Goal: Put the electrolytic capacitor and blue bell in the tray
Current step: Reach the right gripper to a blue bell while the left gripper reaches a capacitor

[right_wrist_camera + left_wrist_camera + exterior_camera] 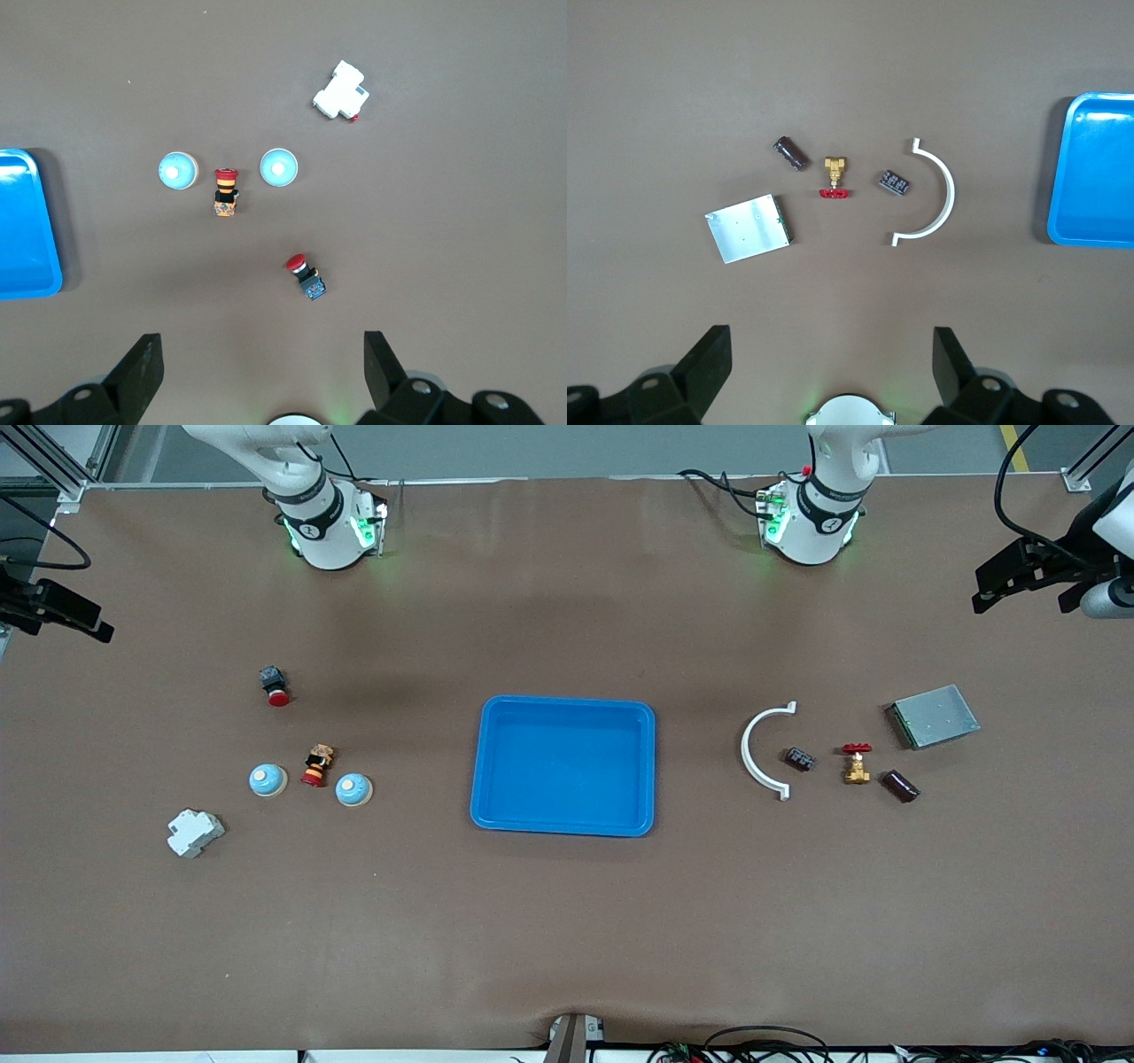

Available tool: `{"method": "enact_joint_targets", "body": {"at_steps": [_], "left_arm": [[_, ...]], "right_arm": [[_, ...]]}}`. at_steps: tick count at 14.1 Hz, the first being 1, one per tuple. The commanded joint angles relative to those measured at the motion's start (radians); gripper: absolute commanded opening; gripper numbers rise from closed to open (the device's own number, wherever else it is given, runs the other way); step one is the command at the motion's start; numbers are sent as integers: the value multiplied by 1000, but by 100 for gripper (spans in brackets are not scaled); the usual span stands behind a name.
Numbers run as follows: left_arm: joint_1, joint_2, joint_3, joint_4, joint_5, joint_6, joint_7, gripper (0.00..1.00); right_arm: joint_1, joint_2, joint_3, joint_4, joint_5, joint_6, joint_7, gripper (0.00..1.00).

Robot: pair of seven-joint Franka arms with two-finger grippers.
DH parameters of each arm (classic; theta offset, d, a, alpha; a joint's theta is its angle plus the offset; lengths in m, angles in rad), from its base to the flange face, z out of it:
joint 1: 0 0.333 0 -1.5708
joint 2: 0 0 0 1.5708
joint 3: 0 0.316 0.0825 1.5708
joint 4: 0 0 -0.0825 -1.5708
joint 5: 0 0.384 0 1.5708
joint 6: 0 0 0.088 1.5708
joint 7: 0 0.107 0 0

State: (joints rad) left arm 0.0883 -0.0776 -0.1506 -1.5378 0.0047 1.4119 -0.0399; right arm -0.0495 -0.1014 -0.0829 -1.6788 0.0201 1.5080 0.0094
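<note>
Blue tray (487,797) holds nothing.
Capacitor (900,786) and both bells (353,789) lie outside it; left gripper (831,359) and right gripper (262,359), fingers spread, are cut off.

High front overview, wrist cameras facing downward, all sharing tray (563,765)

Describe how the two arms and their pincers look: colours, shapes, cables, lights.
Both arms are white with rounded shells and a black band near the base. Green lights glow at the right arm's base and the left arm's base, and black cables run to each. Each wrist view shows two black, wedge-shaped fingers: the left pincer and the right pincer, each with a white round part between.
</note>
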Motion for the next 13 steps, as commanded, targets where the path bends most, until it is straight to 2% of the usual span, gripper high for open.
{"method": "enact_joint_targets", "body": {"at_steps": [1,7,10,13], "left_arm": [[-1,-4,-4,18,35,-21,15,100],[7,35,-1,41,73,-21,6,100],[43,62,11,-40,83,-2,-5,100],[70,53,11,-154,81,109,-110,100]], "right_arm": [[4,17,-1,33,0,-15,6,100],[5,19,-1,42,0,-15,6,100],[5,37,-1,57,0,-17,4,100],[13,64,2,56,0,-32,1,100]]}}
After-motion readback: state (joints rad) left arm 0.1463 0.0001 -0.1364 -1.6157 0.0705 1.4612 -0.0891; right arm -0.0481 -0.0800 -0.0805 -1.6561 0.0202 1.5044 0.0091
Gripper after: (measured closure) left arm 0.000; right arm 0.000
